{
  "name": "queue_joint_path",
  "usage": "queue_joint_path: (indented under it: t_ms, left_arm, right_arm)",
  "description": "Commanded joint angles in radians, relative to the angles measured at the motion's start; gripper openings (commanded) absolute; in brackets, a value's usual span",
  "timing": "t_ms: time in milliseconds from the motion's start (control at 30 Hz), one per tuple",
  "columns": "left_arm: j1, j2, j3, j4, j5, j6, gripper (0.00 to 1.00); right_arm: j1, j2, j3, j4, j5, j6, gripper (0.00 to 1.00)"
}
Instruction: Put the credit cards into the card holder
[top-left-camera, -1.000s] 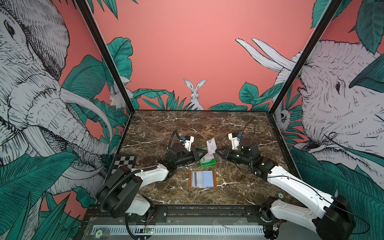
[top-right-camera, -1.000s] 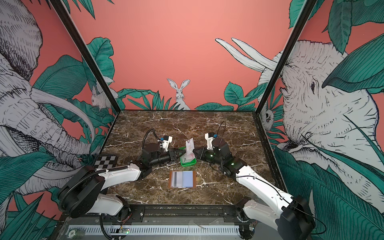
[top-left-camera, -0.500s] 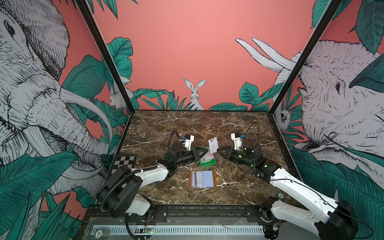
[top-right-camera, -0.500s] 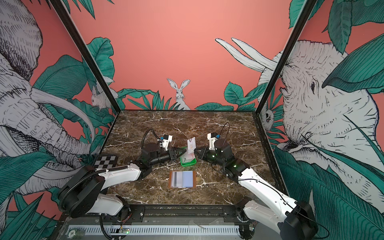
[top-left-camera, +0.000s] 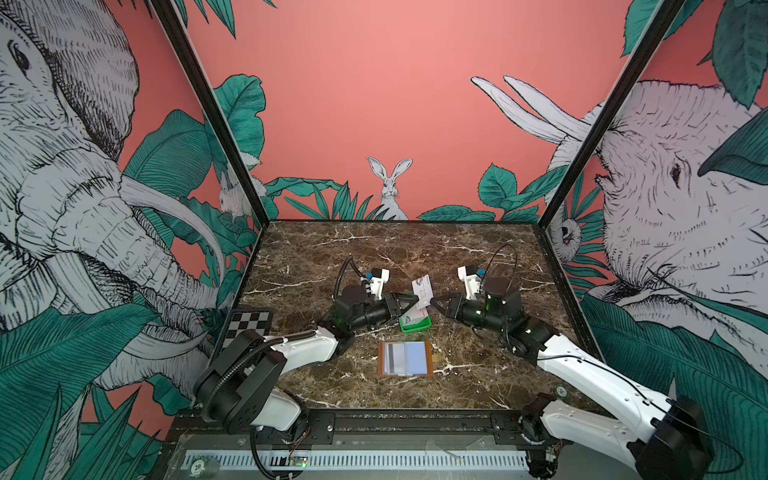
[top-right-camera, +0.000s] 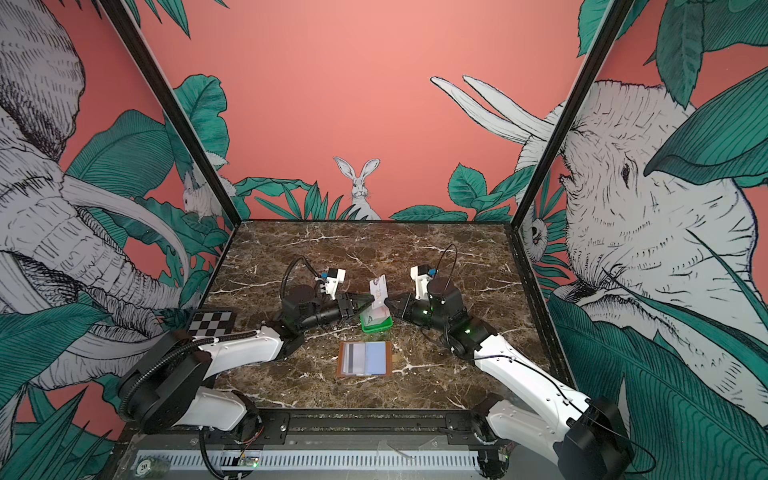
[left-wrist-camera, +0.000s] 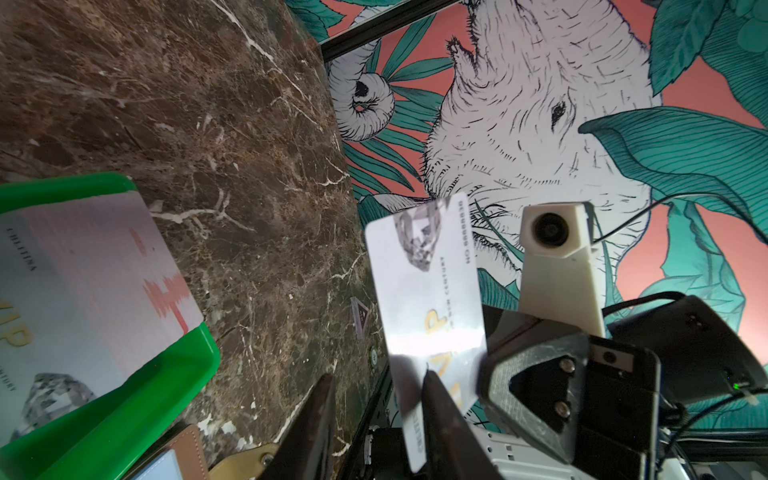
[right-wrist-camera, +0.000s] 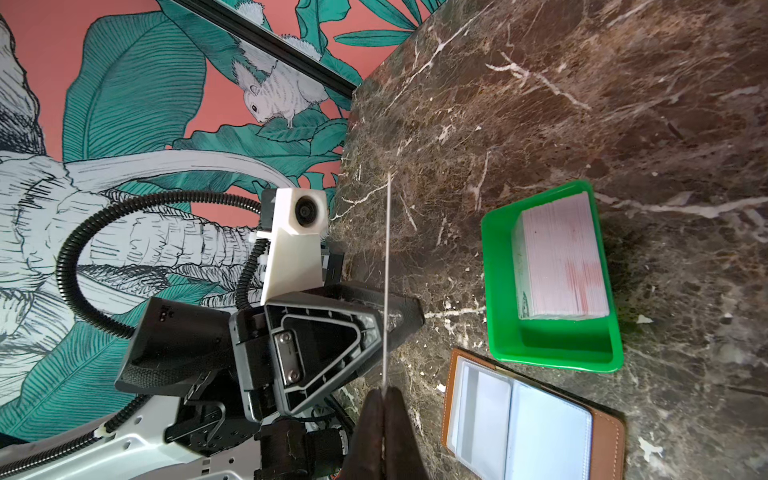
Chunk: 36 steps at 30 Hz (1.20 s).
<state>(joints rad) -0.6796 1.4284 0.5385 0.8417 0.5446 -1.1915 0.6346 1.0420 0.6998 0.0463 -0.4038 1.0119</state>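
A white credit card (top-left-camera: 422, 291) (top-right-camera: 378, 291) stands upright in the air over the green tray (top-left-camera: 415, 326), between both grippers. My right gripper (top-left-camera: 434, 300) (right-wrist-camera: 384, 392) is shut on the card's lower edge, and the card shows edge-on (right-wrist-camera: 388, 270) in the right wrist view. My left gripper (top-left-camera: 411, 300) (left-wrist-camera: 378, 376) is open. The card (left-wrist-camera: 424, 291) lies against one of its fingers (left-wrist-camera: 440, 411), with a gap to the other. The tan card holder (top-left-camera: 405, 358) (right-wrist-camera: 532, 424) lies open flat in front of the tray, with pale cards in its clear sleeves.
A stack of credit cards (right-wrist-camera: 561, 266) (left-wrist-camera: 83, 299) fills the green tray (right-wrist-camera: 498, 291). A checkerboard tile (top-left-camera: 248, 328) lies at the table's left edge. Painted walls close off the back and both sides of the marble table.
The card has stayed nearly in place over the tray. The left jaws have parted a little. The right arm has shifted only slightly, its grip unchanged.
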Motion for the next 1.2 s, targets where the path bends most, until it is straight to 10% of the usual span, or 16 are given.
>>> queue_joint_path:
  t_ms: [0, 833, 1167]
  left_arm:
    - [0.004, 0.000, 0.019, 0.087, 0.025, -0.045, 0.37]
    - [0.015, 0.016, 0.013, 0.173, 0.042, -0.064, 0.02]
    - [0.015, -0.074, -0.025, -0.021, 0.009, 0.030, 0.00]
  right_arm:
    - [-0.003, 0.006, -0.026, 0.091, -0.035, 0.026, 0.00]
    - [-0.003, 0.025, -0.071, 0.092, -0.031, 0.076, 0.00]
    - [0.024, 0.021, -0.019, -0.168, 0.068, -0.040, 0.22]
